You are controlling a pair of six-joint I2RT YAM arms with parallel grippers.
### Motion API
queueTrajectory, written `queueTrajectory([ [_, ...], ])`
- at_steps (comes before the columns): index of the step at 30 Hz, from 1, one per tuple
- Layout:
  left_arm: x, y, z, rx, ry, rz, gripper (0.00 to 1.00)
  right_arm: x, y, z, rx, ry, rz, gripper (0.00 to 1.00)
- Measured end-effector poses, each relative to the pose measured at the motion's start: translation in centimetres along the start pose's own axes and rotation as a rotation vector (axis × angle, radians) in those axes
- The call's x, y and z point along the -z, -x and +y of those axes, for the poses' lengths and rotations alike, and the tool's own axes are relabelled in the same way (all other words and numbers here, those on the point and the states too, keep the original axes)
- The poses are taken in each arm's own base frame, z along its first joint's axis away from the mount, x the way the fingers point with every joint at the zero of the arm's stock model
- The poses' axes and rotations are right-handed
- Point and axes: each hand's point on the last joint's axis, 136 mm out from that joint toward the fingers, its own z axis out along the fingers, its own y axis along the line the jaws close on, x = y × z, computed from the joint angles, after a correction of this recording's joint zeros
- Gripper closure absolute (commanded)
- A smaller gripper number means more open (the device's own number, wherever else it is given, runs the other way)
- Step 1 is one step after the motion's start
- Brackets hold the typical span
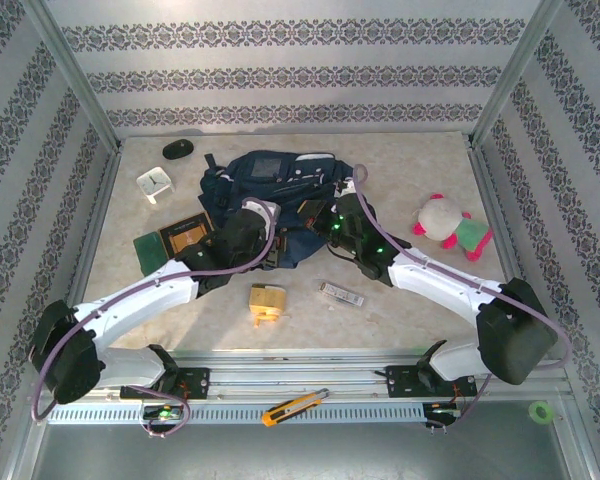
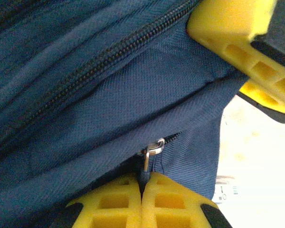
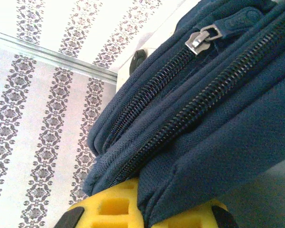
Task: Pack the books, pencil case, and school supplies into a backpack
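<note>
Stage: getting the backpack open; as I judge it, packing proper has not begun
Backpack (image 1: pixel 242 185): lies flat toward 12 o'clock on the table (image 1: pixel 400 320), and the zips that show in both wrist views run shut
Left hand (image 2: pixel 142 192): closed, fingers pressed together on the tab of a zip pull (image 2: pixel 154 148) at the backpack's 6 o'clock edge
Right hand (image 3: pixel 147 216): closed on a fold of backpack fabric a little right of the bag's middle, apparently to brace the bag against the pull
Book (image 1: pixel 188 232): out on the table at the backpack's 8 o'clock, just beside the left arm, not packed
Yellow block (image 1: pixel 266 302): on the table at the backpack's 6 o'clock, near the arms' bases, not packed
Silver bar (image 1: pixel 341 294): at 3 o'clock of the block, a little apart from it, not packed
Pencil case: I cannot tell which thing it is; a flat green item (image 1: pixel 150 252) lies touching the book at its 8 o'clock
Done: both hands have a hold on the bag, and nothing is visibly inside it
Left: draw the zip open, spread the mouth, load the book, the block, the bar and the pencil case, then zip up
Share done: close to none, by my reckoning
</note>
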Motion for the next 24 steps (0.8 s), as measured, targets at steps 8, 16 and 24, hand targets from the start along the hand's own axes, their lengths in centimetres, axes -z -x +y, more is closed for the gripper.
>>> queueTrajectory([
  [8, -0.1, -0.9, -0.5, 0.005, -0.090, 0.006, 0.95, 0.0, -0.1, 0.0, -0.004, 0.015, 0.037, 1.00],
  [16, -1.1, -1.2, -0.8, 0.063, -0.132, 0.006, 0.91, -0.4, -0.3, 0.1, -0.004, 0.020, 0.052, 1.00],
  [24, -1.5, -0.9, -0.8, 0.096, -0.136, -0.006, 0.80, -0.6, -0.3, 0.3, -0.003, 0.026, 0.055, 1.00],
])
